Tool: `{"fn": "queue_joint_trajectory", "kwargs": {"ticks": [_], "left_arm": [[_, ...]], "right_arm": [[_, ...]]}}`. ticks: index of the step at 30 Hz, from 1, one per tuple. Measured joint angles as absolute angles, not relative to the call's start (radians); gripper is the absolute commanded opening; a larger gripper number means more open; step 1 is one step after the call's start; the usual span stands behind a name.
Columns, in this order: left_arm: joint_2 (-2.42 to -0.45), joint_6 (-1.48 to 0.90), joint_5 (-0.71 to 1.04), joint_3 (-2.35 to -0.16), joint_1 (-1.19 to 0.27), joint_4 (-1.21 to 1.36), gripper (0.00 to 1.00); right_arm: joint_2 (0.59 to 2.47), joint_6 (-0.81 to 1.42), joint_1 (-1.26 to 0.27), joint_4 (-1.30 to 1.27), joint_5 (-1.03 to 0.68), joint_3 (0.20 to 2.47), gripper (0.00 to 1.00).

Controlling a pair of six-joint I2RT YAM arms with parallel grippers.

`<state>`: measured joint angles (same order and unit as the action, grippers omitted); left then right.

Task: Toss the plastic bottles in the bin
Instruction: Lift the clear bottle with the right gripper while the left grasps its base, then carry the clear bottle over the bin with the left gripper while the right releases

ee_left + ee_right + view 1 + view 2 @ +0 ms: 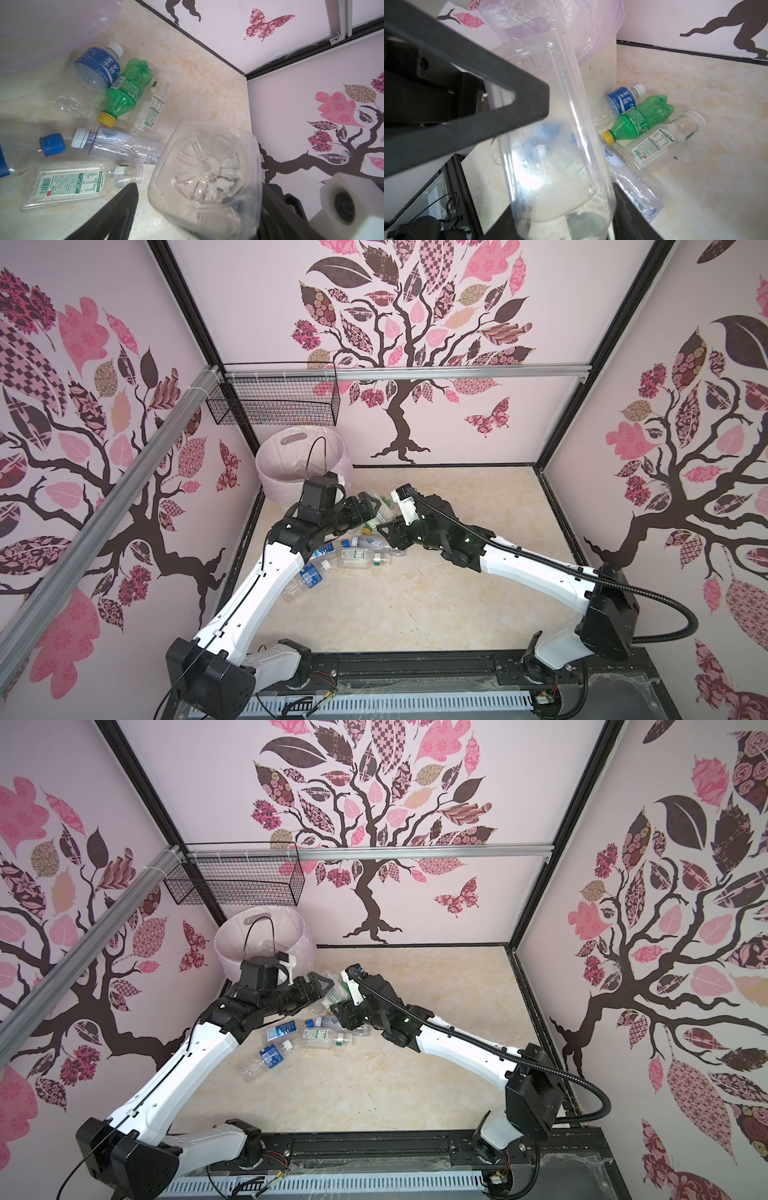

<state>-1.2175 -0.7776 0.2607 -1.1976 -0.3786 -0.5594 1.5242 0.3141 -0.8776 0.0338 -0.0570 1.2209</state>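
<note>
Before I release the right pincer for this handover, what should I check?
1. Right pincer shut on the clear bottle: ok.
2. Left pincer gripping the bottle's base: not ok. Its jaws straddle the base but stand open, with a gap showing on one side.
3. Clear bottle held above the green bottle and the others lying on the table: ok.
4. Bin upright with its top open, just behind the left arm: ok.
5. Room left in the bin: cannot tell. Most of its inside is hidden.
</note>
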Motion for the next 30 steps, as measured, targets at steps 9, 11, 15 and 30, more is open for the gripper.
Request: {"fn": "queue_joint_trajectory", "kwargs": {"ticks": [9, 11, 15, 30], "left_arm": [[-1.218, -0.834, 0.265, -1.196, -0.375, -0.483, 0.63], [-1.218, -0.837, 0.266, -1.195, -0.373, -0.469, 0.59], [-1.218, -0.838, 0.262, -1.194, -0.372, -0.457, 0.54], [-1.227, -0.797, 0.201, -1.228, -0.334, -0.522, 0.52]], "right_arm": [[1.524, 0.324, -0.876, 0.031, -0.073, 1.234, 0.58], [1.524, 0.331, -0.873, 0.03, -0.077, 1.239, 0.6], [1.525, 0.339, -0.87, 0.026, -0.085, 1.244, 0.67], [1.525, 0.315, -0.87, 0.043, -0.081, 1.256, 0.99]]}}
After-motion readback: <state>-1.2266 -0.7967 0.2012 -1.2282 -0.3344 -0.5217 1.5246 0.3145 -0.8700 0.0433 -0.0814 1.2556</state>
